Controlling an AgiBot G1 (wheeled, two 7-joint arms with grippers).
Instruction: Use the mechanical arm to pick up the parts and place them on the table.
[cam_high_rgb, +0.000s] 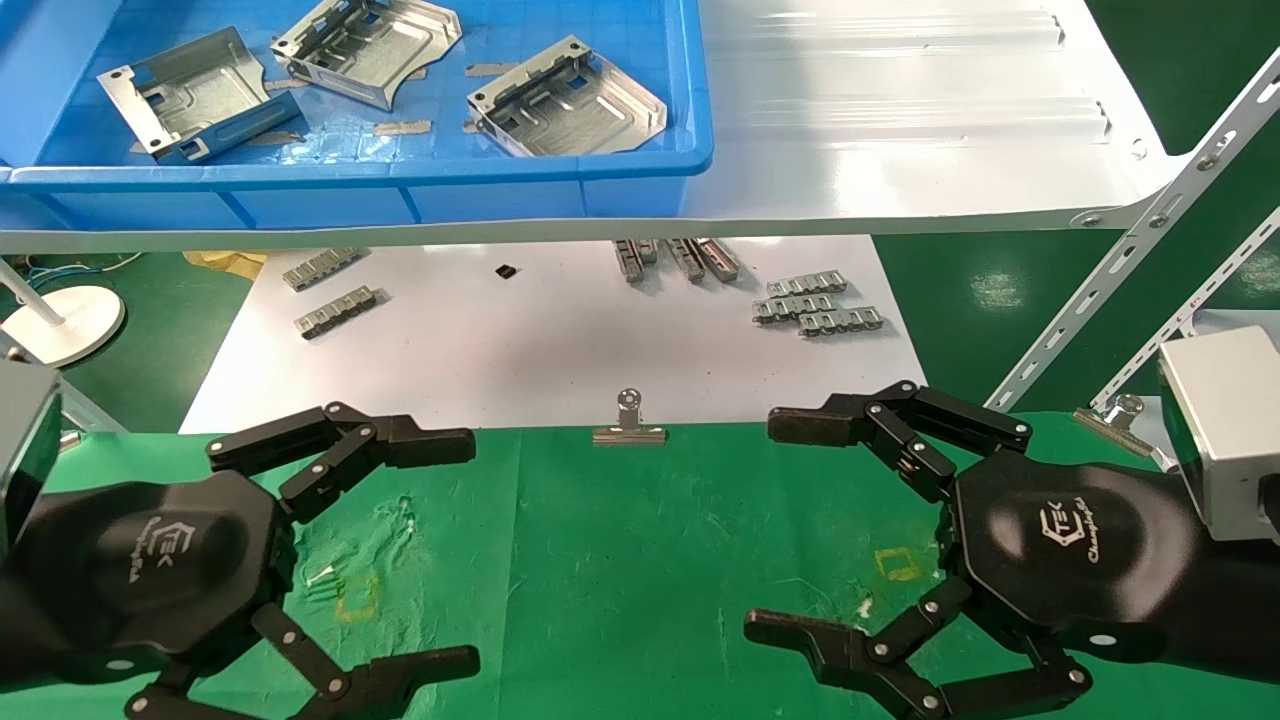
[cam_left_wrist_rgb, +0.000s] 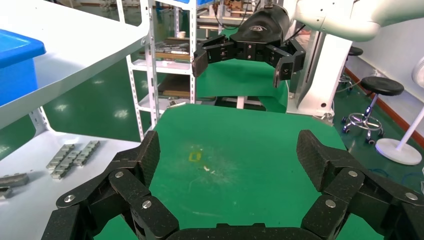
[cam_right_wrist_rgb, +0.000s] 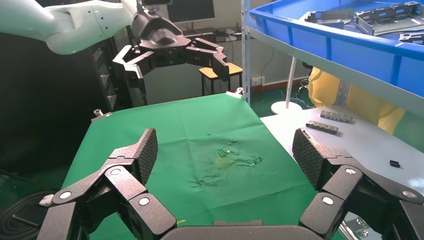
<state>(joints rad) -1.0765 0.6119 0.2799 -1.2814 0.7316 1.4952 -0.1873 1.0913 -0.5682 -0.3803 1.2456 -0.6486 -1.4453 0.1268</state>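
Note:
Three silver sheet-metal parts lie in a blue bin on the white shelf; they also show in the right wrist view. My left gripper hovers open and empty over the left side of the green-cloth table, near a yellow square mark. My right gripper hovers open and empty over the right side, near another yellow mark. Each wrist view shows its own spread fingers over bare cloth.
The glossy white shelf overhangs a white board holding grey link strips. Binder clips grip the cloth's far edge. Slanted shelf struts stand at the right. A white round base stands at the left.

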